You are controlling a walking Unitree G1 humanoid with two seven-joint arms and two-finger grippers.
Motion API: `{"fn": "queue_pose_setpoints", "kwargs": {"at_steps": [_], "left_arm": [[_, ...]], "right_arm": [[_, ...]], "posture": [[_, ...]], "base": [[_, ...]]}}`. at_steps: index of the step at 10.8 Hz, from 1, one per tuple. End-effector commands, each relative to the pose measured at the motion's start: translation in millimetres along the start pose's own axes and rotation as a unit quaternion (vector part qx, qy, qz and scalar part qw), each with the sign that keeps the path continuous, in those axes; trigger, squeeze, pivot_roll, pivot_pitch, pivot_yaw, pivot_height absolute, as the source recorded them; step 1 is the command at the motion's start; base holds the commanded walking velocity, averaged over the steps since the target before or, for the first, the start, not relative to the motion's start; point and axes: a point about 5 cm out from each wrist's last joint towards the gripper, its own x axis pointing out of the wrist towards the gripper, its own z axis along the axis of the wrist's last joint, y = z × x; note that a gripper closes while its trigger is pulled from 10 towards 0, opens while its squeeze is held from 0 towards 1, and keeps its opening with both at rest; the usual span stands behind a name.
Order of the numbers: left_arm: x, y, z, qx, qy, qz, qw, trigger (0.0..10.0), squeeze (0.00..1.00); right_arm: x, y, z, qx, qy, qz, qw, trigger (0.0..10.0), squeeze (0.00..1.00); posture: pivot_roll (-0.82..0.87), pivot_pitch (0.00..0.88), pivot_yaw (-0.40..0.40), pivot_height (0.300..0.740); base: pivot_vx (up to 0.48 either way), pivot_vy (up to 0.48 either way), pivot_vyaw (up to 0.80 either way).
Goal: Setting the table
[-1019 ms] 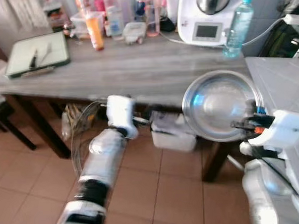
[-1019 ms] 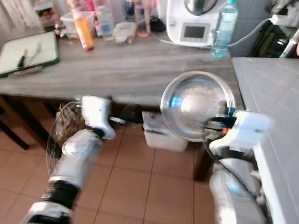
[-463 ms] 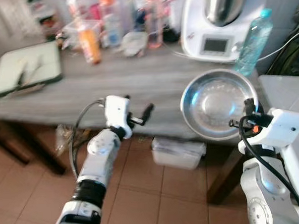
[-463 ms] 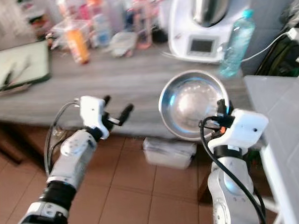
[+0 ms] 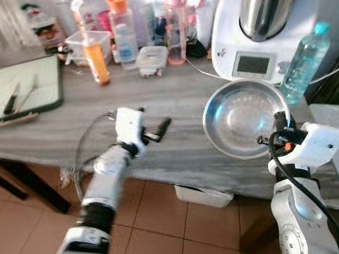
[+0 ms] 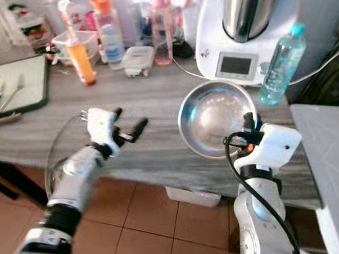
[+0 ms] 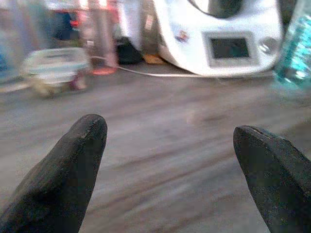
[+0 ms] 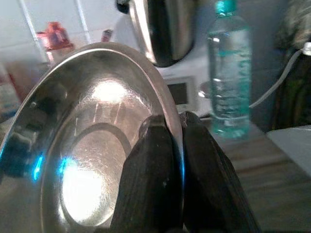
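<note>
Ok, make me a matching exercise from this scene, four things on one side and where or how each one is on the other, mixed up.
Things:
1. steel bowl
2. water bottle
3. left gripper
4. orange bottle

States:
A. open over the grey table, holding nothing
B. standing right of the white kitchen machine
C. pinched at its rim by the right gripper
D. standing upright near a clear lidded container

Pairs: 1-C, 2-B, 3-A, 4-D
</note>
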Motion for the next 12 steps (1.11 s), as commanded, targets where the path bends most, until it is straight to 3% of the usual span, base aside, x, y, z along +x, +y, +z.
{"fn": "queue_pose_setpoints", "kwargs": {"at_steps": [1, 3, 4, 5, 7, 9, 10, 11, 12], "left_arm": [[0.4, -1.3, 1, 0.003, 0.007, -0.025, 1.0, 10.0, 0.0], [-7.6, 13.4, 2, 0.019, 0.034, -0.061, 0.997, 10.0, 0.0], [-9.7, 14.7, -3, 0.02, 0.07, -0.106, 0.992, 10.0, 0.0], [-9.6, 15.3, -3, 0.024, 0.074, -0.114, 0.99, 10.0, 0.0], [-12.6, 12.9, -2, 0.034, 0.112, -0.19, 0.975, 10.0, 0.0], [-13.4, 18.6, 1, 0.048, 0.124, -0.203, 0.97, 10.0, 0.0], [-12.7, 19.8, 3, 0.029, 0.123, -0.2, 0.972, 10.0, 0.0], [-12.4, 20.1, 5, 0.02, 0.121, -0.202, 0.972, 10.0, 0.0], [-13.9, 19.1, 4, 0.024, 0.126, -0.211, 0.969, 10.0, 0.0]], "right_arm": [[-1.3, -2.8, 3, 0.0, -0.006, -0.007, 1.0, 10.0, 0.0], [-3.7, -6.1, 1, 0.01, 0.0, -0.019, 1.0, 10.0, 0.0], [-4.4, -7.3, -3, 0.021, 0.01, -0.025, 0.999, 10.0, 0.0], [-4.8, -7.4, -6, 0.032, 0.019, -0.028, 0.999, 10.0, 0.0], [-4.1, -5.0, -23, 0.081, 0.054, -0.037, 0.995, 10.0, 0.0], [1.3, -1.5, -40, 0.126, 0.089, -0.048, 0.987, 10.0, 0.0], [5.0, 4.0, -43, 0.148, 0.1, -0.043, 0.983, 10.0, 0.0], [9.7, 10.7, -51, 0.205, 0.121, -0.048, 0.97, 10.0, 0.0], [13.1, 17.4, -60, 0.223, 0.142, -0.046, 0.963, 10.0, 0.0]], "posture": [[0.07, 0.093, 0.028, 0.74], [0.07, 0.096, 0.033, 0.74], [0.08, 0.1, 0.033, 0.74], [0.08, 0.103, 0.032, 0.74], [0.1, 0.109, 0.029, 0.74], [0.1, 0.112, 0.029, 0.74], [0.1, 0.115, 0.03, 0.74], [0.1, 0.12, 0.029, 0.74], [0.1, 0.12, 0.027, 0.74]], "base": [[0.0, 0.0, 0.0], [0.0, 0.0, 0.0], [0.0, 0.0, 0.0], [0.0, 0.0, 0.0], [0.0, 0.0, 0.0], [0.0, 0.0, 0.0], [0.0, 0.0, 0.0], [0.0, 0.0, 0.0], [0.0, 0.0, 0.0]]}}
